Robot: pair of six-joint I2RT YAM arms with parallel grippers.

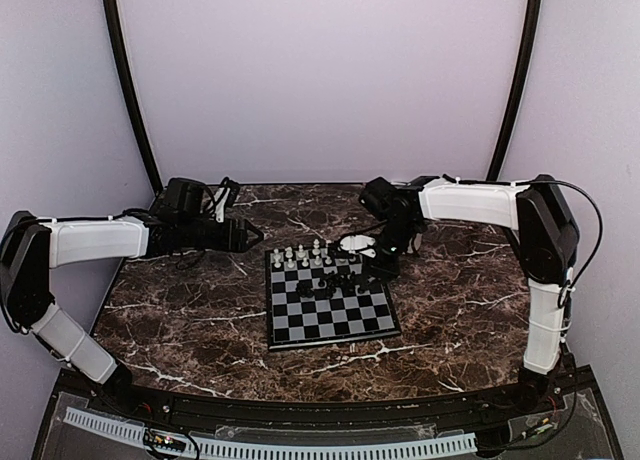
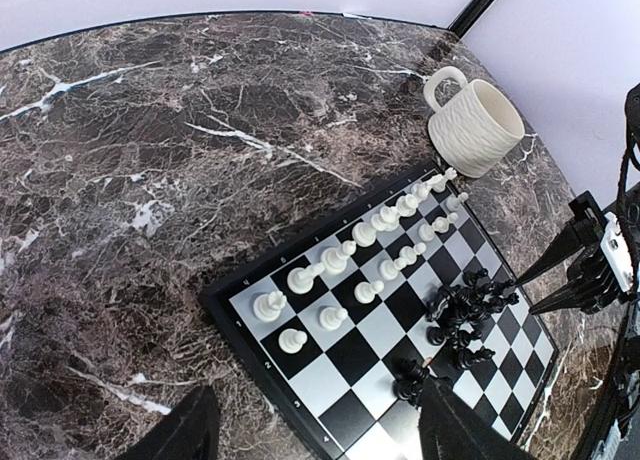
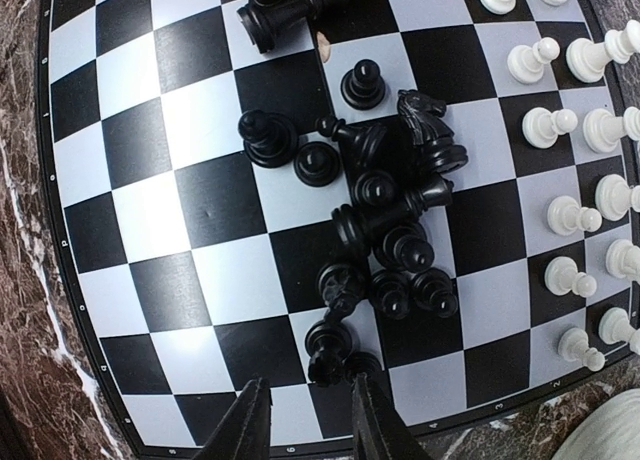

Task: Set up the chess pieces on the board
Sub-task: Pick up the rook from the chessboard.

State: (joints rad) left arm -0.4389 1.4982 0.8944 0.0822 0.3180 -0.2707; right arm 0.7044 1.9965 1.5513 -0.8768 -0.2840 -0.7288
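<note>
Right two-finger gripper (image 3: 310, 422) poised at the heap of tiny black chess pieces (image 3: 385, 225); jaws partly apart, empty.
Heap sits mid-way across the small black-and-grey checkered chessboard (image 3: 215, 215); nearest black piece (image 3: 330, 355) lies just ahead of the fingertip gap; left gripper (image 2: 320, 405) wide open, empty, farther off.

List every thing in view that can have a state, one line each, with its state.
white chess pieces: standing in two rows along one edge of the board.
black chess pieces: jumbled mid-board, several lying on their sides, not set up.
chessboard: flat on the tabletop.
cream mug: on the tabletop by the board's corner.
left gripper: open, holding nothing.
right gripper: open, over the black heap.
</note>
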